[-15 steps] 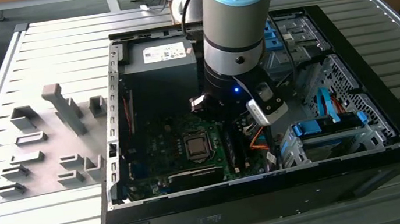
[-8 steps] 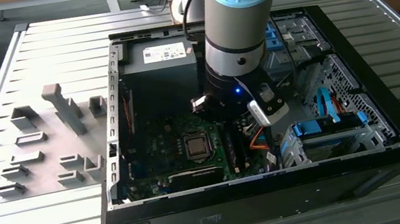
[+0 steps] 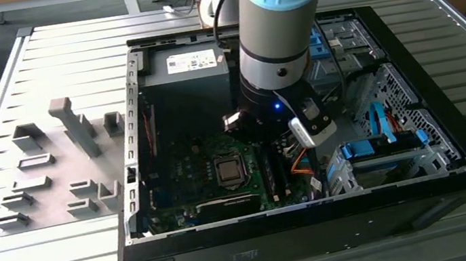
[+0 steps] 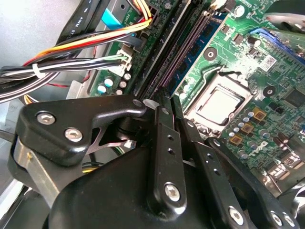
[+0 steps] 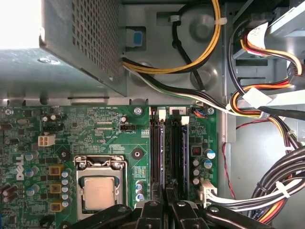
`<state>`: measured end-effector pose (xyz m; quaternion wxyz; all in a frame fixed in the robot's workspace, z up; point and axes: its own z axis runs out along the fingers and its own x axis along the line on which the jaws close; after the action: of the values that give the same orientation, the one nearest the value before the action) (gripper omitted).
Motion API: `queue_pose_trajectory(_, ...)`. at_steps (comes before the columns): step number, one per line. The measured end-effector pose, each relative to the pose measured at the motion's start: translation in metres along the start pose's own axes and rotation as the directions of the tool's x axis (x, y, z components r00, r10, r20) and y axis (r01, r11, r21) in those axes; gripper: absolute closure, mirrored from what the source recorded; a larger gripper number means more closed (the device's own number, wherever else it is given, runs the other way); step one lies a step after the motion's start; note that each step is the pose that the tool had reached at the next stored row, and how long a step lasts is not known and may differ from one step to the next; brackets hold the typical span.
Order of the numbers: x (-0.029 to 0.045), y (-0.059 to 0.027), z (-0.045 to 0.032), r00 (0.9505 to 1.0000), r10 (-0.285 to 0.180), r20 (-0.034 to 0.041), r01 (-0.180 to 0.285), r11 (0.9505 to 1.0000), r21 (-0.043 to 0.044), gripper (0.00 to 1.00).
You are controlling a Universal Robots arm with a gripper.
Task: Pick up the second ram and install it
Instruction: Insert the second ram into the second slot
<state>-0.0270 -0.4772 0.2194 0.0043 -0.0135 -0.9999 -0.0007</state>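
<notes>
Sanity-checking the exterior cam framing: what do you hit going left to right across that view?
Grey fixture blocks → case's left wall → CPU socket → robot arm → blue drive caddy → case's right wall.

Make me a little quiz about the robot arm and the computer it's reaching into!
1. True or false: the gripper hangs over the grey fixture blocks outside the computer case.
2. In the first wrist view, what is nearest to the gripper? A) the long black memory slots; B) the yellow cable; C) the perforated metal box.
3. Fill in: the square silver processor sits on a motherboard coloured ____.

Key: 1 false, it is inside the case; 2 A; 3 green.
</notes>
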Motion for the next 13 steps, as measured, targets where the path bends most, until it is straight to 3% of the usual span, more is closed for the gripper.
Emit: queue_pose_trajectory(13,-0.0003,0.0006,0.0002,1.0,-0.001,-0.0022,0.001,1.0,0.0,0.86)
